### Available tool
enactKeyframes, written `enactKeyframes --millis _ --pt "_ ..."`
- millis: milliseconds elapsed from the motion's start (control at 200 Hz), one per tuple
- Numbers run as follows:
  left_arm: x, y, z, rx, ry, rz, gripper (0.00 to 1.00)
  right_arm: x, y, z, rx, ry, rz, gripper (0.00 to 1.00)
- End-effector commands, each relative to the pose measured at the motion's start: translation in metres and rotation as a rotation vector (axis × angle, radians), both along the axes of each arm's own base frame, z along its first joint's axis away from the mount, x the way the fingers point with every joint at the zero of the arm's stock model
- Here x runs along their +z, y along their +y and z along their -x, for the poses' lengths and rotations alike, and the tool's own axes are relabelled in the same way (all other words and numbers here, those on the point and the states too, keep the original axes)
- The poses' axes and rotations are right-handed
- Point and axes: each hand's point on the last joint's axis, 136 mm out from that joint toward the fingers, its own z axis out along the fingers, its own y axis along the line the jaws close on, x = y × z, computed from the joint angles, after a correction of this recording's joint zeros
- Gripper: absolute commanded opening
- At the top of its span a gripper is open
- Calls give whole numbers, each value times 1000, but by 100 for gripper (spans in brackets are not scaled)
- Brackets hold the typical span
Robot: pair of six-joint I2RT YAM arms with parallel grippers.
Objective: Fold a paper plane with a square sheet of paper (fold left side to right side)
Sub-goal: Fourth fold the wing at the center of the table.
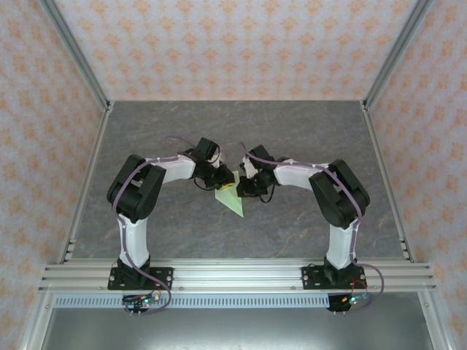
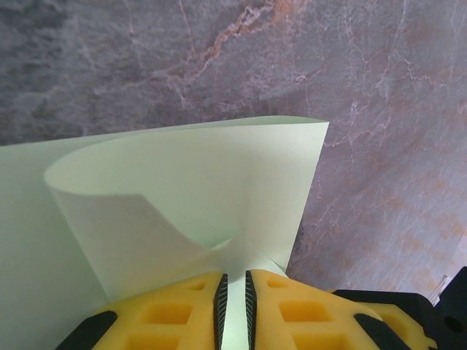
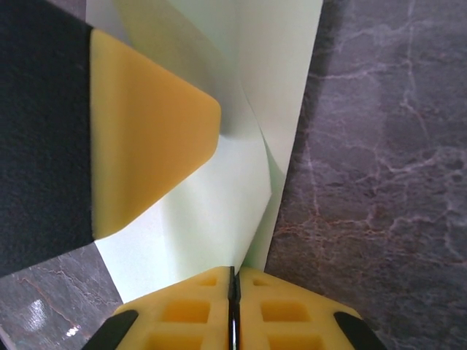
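Note:
The square sheet of paper (image 1: 233, 203) is pale green and hangs as a downward-pointing shape between the two arms at the table's middle. In the left wrist view the sheet (image 2: 190, 197) curls up in a loop, and a flap of it runs down into the narrow slot between the yellow jaws of my left gripper (image 2: 233, 275), which are still part open. My right gripper (image 3: 233, 270) is slightly open at the sheet's (image 3: 219, 204) near edge. One yellow finger (image 3: 146, 131) of the left gripper leans on the paper from the upper left. In the top view, the left gripper (image 1: 219, 179) and right gripper (image 1: 244, 182) nearly touch.
The grey marbled table (image 1: 219, 131) lies inside a metal frame with patterned walls on three sides. An aluminium rail (image 1: 233, 275) carrying both arm bases runs along the near edge.

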Motion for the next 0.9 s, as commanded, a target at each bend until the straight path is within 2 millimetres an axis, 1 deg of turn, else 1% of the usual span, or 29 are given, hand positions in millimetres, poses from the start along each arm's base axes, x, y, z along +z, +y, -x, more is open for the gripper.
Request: enactKeyframes --millis 0,125,235,295,440,525,605,761,896 --pt "-30 20 24 2 66 -109 18 5 -18 6 -20 8 92 16" --pt "-35 23 29 4 74 -115 18 30 -22 0 -39 -43 79 24" --pt "-36 23 32 5 76 -114 18 43 -23 7 -38 -50 52 26" --pt "-35 23 32 5 74 -114 18 51 -16 14 -30 -43 -2 26" --pt "-34 23 30 7 70 -114 18 60 16 34 14 21 -161 22" --pt "-33 23 30 7 68 -112 17 57 30 39 21 57 -214 22" --pt "-33 22 30 6 69 -113 17 46 35 39 17 90 -216 21" --pt "-32 23 30 5 69 -112 17 27 32 42 8 132 -176 21" --pt "-32 23 30 6 69 -113 17 12 21 49 5 154 -107 21"
